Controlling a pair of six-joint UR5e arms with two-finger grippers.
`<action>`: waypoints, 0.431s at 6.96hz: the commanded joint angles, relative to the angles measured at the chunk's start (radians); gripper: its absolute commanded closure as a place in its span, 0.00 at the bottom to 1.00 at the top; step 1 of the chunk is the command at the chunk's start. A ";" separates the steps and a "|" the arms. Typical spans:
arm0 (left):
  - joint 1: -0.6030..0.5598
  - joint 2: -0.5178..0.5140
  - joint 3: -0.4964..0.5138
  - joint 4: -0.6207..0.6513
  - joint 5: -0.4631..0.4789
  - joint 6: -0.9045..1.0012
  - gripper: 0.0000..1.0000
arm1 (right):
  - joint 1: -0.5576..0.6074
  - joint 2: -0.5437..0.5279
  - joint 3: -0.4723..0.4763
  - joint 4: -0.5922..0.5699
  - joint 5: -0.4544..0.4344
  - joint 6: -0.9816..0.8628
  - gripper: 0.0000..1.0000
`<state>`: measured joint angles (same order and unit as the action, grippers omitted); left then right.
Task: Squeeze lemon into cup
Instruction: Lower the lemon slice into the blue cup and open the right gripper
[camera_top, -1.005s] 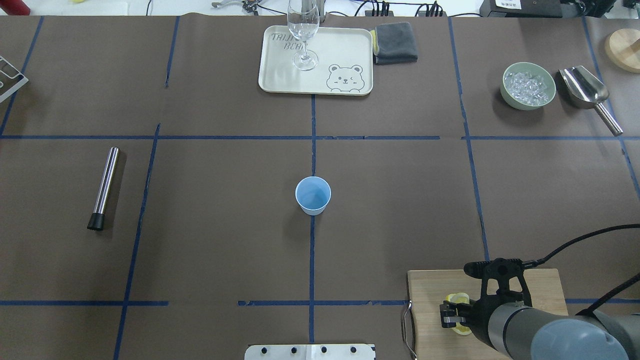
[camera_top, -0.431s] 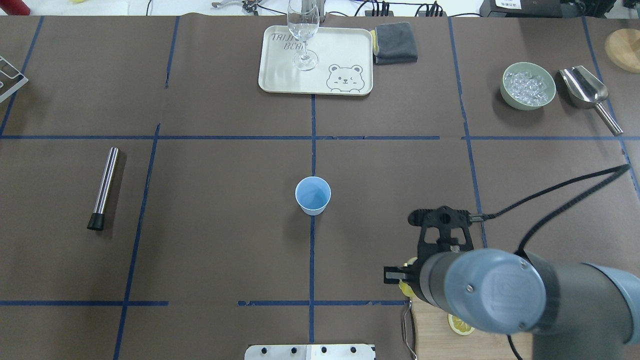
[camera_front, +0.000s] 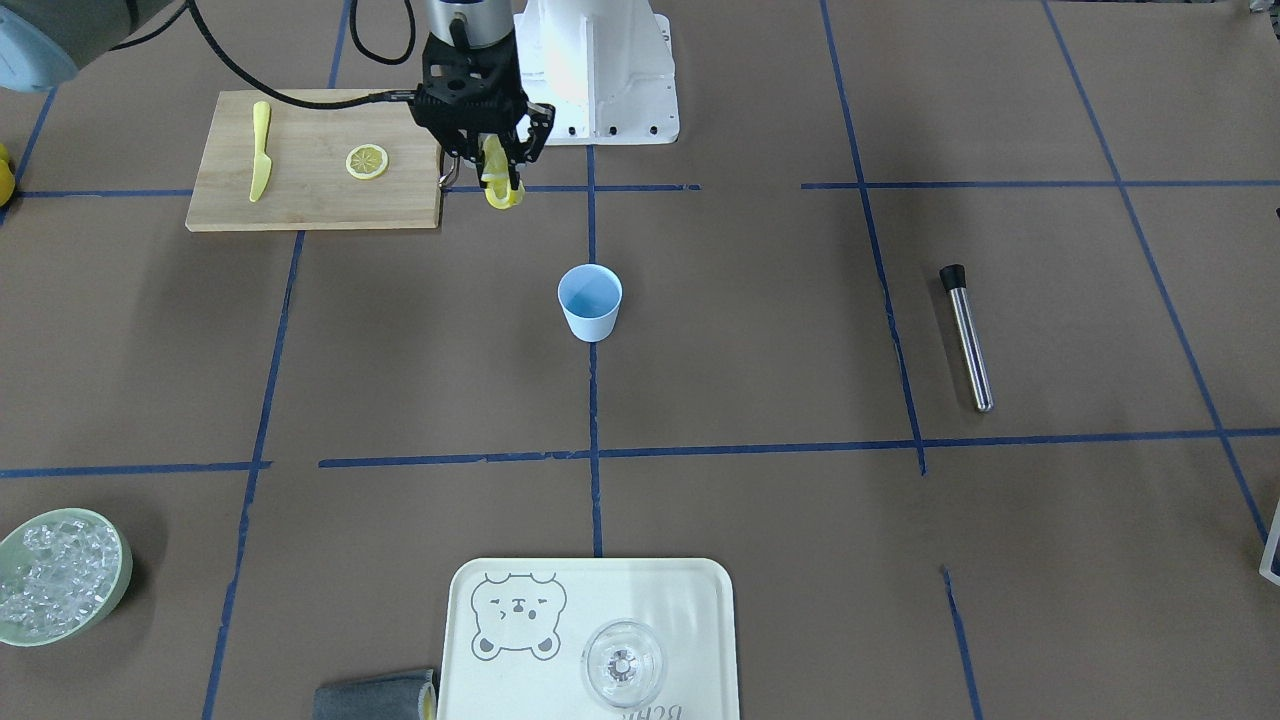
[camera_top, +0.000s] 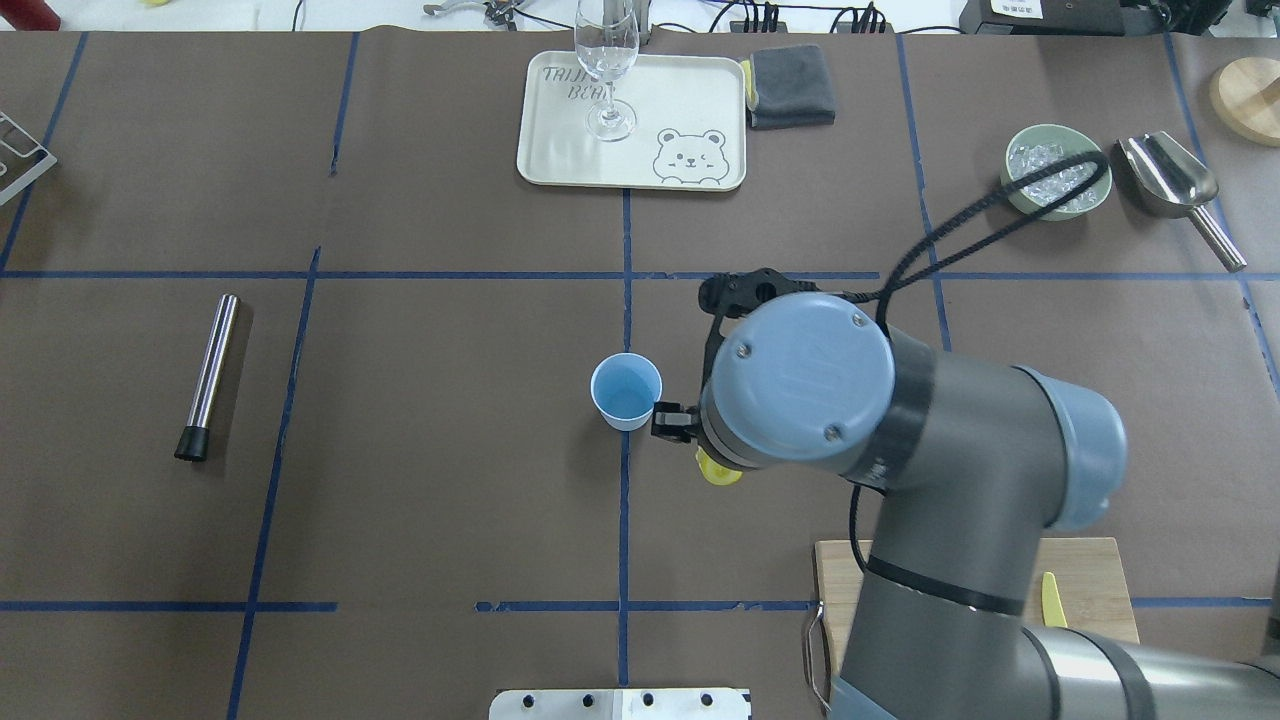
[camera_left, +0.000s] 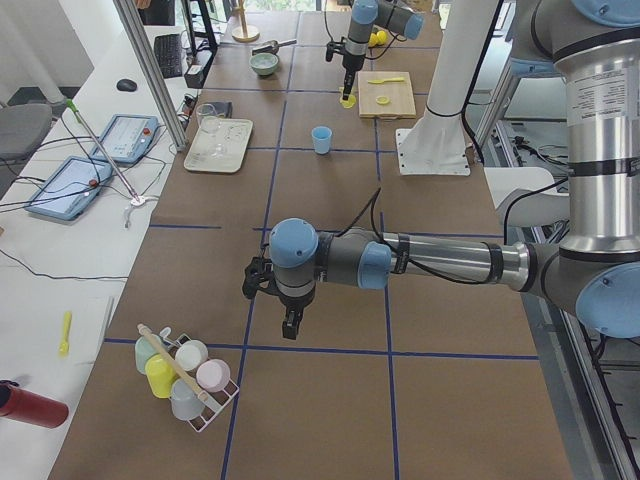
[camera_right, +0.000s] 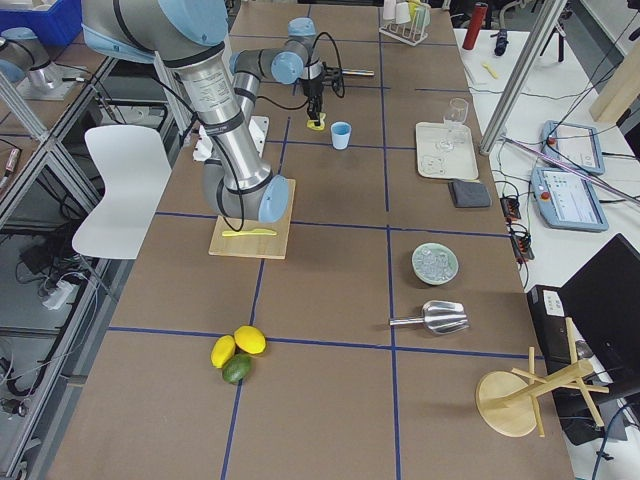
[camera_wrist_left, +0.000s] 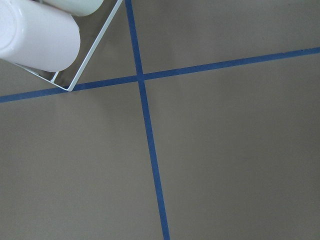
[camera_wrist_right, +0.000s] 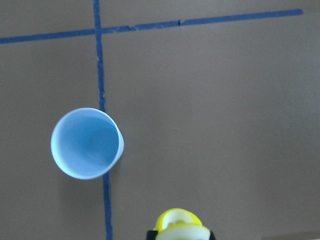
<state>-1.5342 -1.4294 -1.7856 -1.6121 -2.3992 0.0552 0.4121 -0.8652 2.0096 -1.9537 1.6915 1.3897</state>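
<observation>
Lemon (camera_front: 499, 190) hangs edge-on in my right gripper (camera_front: 498, 166), jaws pinched tight on its faces, above the table (camera_front: 760, 330) near the cup (camera_front: 590, 300) but not over it. Pickup looks done. Centring over the mouth and squeezing remain, I judge.

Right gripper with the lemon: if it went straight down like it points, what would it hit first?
Probably the bare table, beside the cup; the lemon in the right gripper would touch first.
</observation>
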 joint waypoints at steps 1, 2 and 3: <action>0.000 0.001 0.002 0.001 0.000 0.000 0.00 | 0.048 0.182 -0.246 0.036 0.013 -0.018 0.95; 0.000 0.001 0.005 0.001 0.000 -0.002 0.00 | 0.050 0.201 -0.337 0.120 0.011 -0.018 0.95; 0.000 0.000 0.005 0.001 0.000 -0.002 0.00 | 0.048 0.200 -0.376 0.142 0.011 -0.020 0.94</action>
<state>-1.5343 -1.4285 -1.7821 -1.6107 -2.3991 0.0542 0.4583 -0.6833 1.7109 -1.8591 1.7027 1.3723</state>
